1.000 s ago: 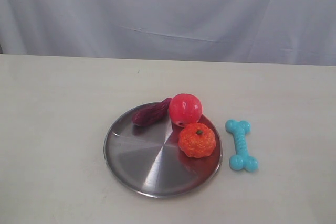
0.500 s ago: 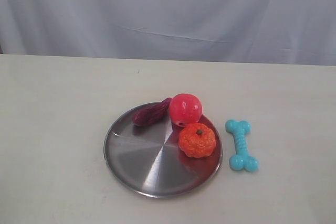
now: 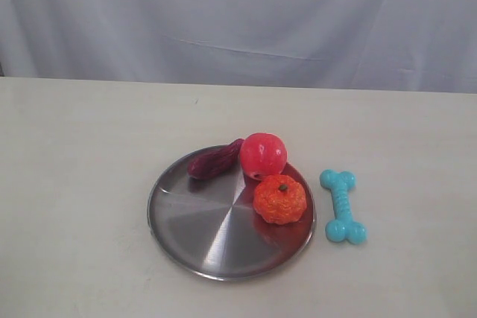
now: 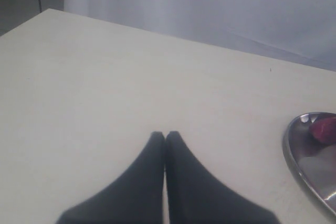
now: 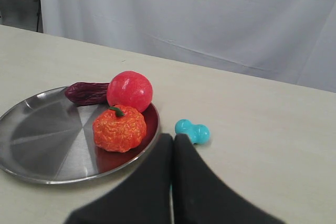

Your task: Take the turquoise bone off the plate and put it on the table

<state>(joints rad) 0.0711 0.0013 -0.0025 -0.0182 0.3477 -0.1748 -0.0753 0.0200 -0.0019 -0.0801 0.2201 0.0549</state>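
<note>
Turquoise bone (image 3: 343, 205) lay flat on the table (image 3: 89, 154), just beside the plate (image 3: 201, 236) rim on its right in the ext. view, not touching; task looked done. Both grippers were empty w/ fingers pressed together: left gripper (image 4: 165, 136) over bare table, right gripper (image 5: 173, 137) w/ the bone just past its tips. Risk, imo: a fwd move by the right arm could shove the bone into the rim or bump the orange pumpkin (image 3: 279, 199).

My right gripper (image 5: 172, 138): jaws together, nothing between. Past the tips, turquoise bone (image 5: 192, 131) lies on table (image 5: 273, 145), just beside plate (image 5: 37, 140).
</note>
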